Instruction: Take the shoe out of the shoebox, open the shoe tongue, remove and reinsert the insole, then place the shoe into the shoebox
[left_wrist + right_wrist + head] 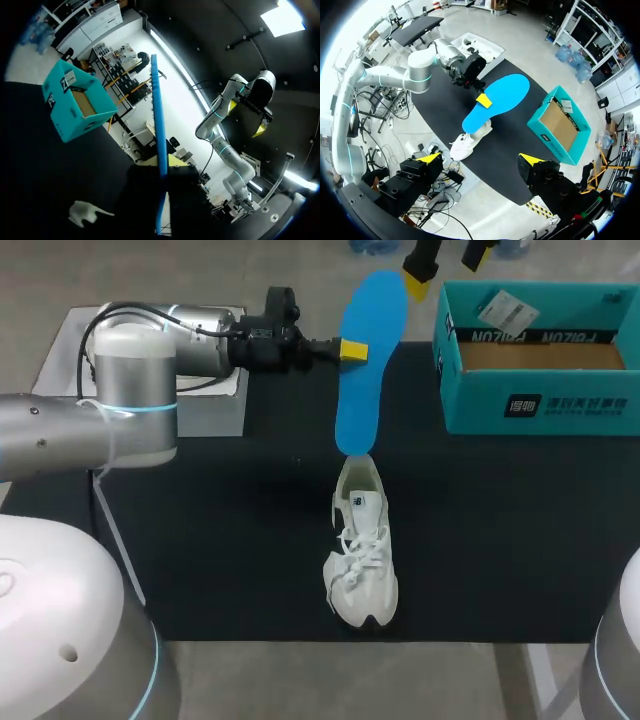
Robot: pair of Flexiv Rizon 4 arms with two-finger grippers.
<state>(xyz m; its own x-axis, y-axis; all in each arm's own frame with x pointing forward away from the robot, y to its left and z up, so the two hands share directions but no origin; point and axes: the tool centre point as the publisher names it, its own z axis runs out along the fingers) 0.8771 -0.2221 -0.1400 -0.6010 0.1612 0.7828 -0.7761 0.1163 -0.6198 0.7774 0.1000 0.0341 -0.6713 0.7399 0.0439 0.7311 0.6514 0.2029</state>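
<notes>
**A:** Above the black mat [250, 540], the blue insole [372, 360] is pinched by the left gripper [352, 350] at its 9 o'clock edge. That arm comes in level from the left.

**B:** And the shoe [362, 560]?

**A:** It's on the mat at the insole's 6 o'clock, with the shoebox [540, 355] at 2 o'clock from it. The right gripper [447, 260] hangs up at 12, fingers spread wide and empty.

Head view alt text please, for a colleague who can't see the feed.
The left gripper holds a blue insole up over the black mat, its lower end right at the heel of a white shoe on it. The open teal shoebox stands at the back right, with the right gripper open near its far corner.
</notes>
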